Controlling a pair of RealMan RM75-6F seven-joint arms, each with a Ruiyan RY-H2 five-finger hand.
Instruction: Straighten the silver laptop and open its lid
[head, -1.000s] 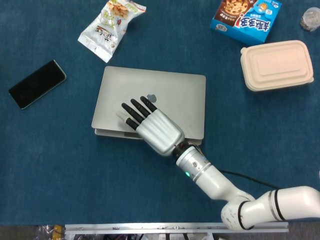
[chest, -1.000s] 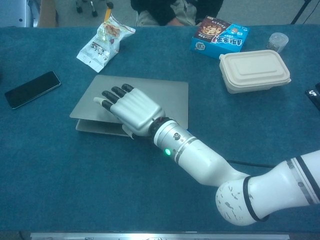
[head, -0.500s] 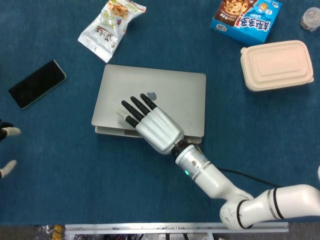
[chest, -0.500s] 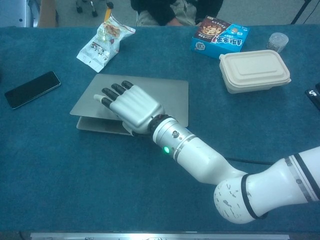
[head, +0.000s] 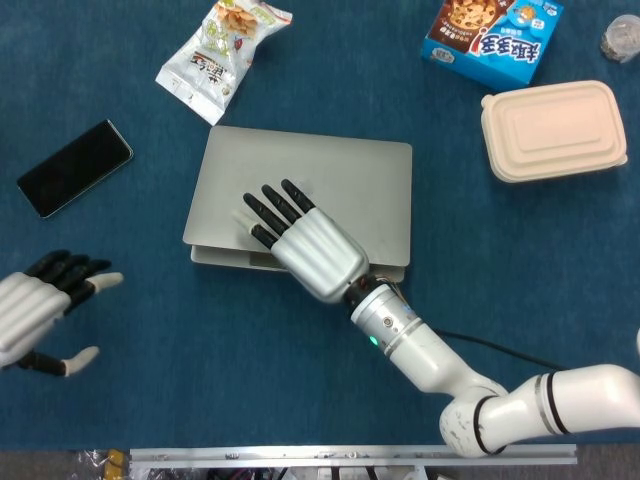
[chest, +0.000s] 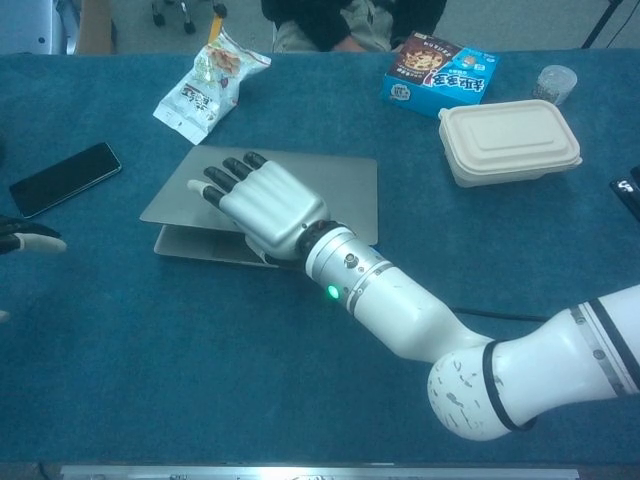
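Observation:
The silver laptop (head: 350, 180) lies in the middle of the blue table, nearly square to the front edge. My right hand (head: 305, 245) lies across the front left part of its lid, fingers spread on top, and holds the lid's front edge. That edge stands a little off the base, with a thin gap showing in the chest view under the lid (chest: 330, 185) beside the right hand (chest: 265, 205). My left hand (head: 40, 305) hovers over the table at the lower left, fingers apart and empty; only its fingertips (chest: 22, 241) show in the chest view.
A black phone (head: 75, 167) lies left of the laptop. A snack bag (head: 222, 55) sits behind it. A blue cookie box (head: 492, 35), a beige lidded food container (head: 553, 130) and a small cup (head: 622, 38) stand at the back right.
My left hand has come into view at the lower left. The right hand shifted slightly back and the lid's front edge rose a little off the base.

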